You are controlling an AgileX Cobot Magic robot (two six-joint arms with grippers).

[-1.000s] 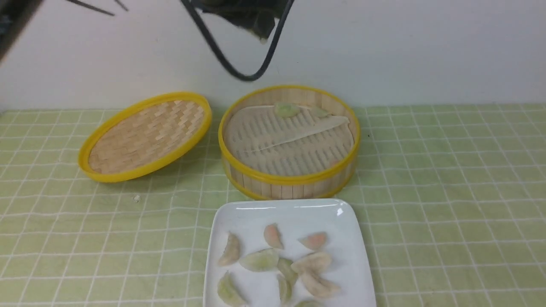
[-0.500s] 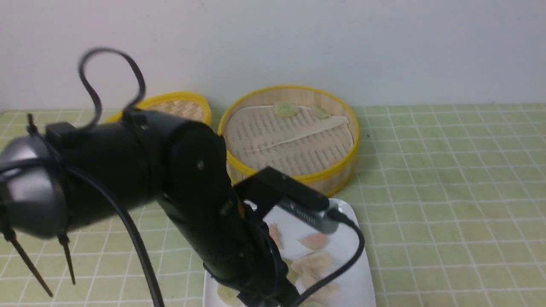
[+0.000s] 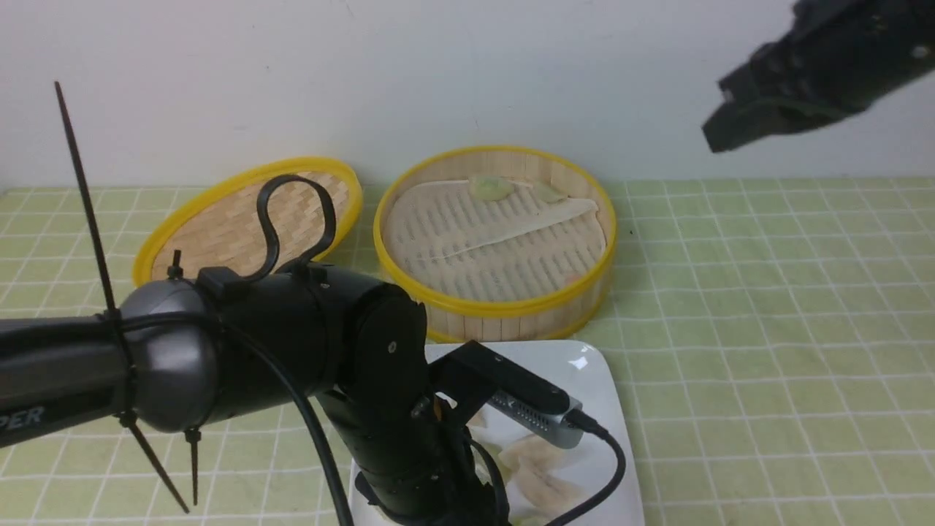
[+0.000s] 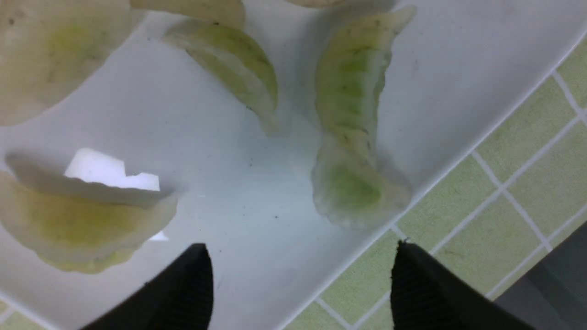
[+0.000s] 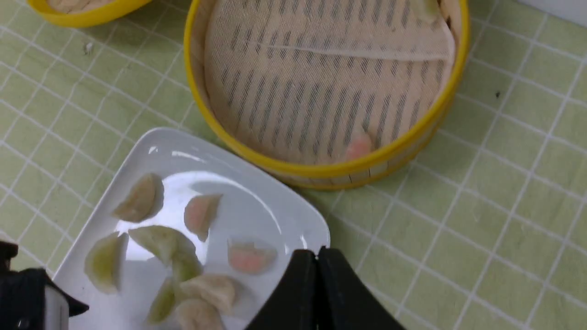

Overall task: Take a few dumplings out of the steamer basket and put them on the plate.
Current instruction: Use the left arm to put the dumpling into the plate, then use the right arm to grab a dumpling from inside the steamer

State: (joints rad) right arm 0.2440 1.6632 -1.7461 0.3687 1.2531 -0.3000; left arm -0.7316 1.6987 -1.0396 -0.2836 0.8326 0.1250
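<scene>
Two green dumplings (image 3: 491, 188) sit in the basket (image 3: 504, 307), upper middle of the front view; others lie on the plate (image 3: 606, 409), lower middle. Over it, the left pincer (image 4: 302, 279) is spread; the right pincer (image 5: 317, 259) is closed.

Pale green dumplings (image 4: 351, 87) lie on the white plate (image 4: 257, 183); the jaws stand apart, empty.

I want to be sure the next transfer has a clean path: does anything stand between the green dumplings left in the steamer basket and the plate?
Only the basket's near wall; the left gripper hovers open above the plate.
</scene>
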